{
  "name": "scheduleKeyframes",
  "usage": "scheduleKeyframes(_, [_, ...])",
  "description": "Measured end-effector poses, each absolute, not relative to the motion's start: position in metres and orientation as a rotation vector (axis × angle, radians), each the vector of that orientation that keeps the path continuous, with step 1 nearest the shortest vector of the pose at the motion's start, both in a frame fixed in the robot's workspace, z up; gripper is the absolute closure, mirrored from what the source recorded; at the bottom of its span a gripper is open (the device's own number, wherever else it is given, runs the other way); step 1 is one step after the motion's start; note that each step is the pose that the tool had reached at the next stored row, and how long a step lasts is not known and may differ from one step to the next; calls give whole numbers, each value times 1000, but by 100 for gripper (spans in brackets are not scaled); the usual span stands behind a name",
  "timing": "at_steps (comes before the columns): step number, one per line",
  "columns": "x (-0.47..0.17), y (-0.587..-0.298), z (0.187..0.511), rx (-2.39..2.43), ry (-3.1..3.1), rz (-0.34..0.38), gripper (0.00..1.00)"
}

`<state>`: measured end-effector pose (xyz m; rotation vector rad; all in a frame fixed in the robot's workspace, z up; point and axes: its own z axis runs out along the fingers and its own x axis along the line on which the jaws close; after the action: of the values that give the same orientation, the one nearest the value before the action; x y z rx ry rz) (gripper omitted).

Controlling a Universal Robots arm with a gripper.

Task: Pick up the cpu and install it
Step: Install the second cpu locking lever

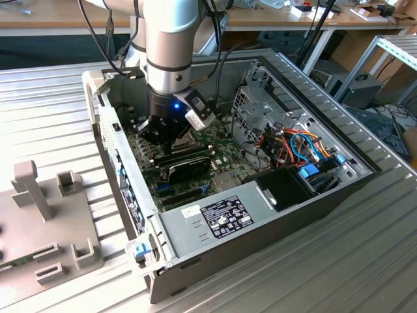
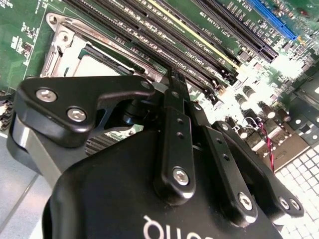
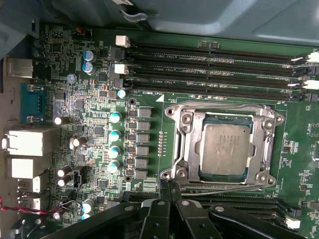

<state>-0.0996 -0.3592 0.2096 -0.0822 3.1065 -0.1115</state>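
The small flat square silver-grey cpu lies inside the square metal socket frame on the green motherboard, in the first wrist view. The black tool sits just beside one edge of that frame, with its two thin fingertips pressed together and holding nothing. In the exterior view, the tool reaches down into the open grey computer case on the ribbed metal worktop.

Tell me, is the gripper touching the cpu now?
Apart. In the first wrist view the cpu lies in the socket frame, with the frame's edge between it and the gripper.
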Motion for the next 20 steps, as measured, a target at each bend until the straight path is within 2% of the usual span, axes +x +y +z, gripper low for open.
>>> scheduleKeyframes(20, [-102, -358, 208, -82, 3106, -111, 89])
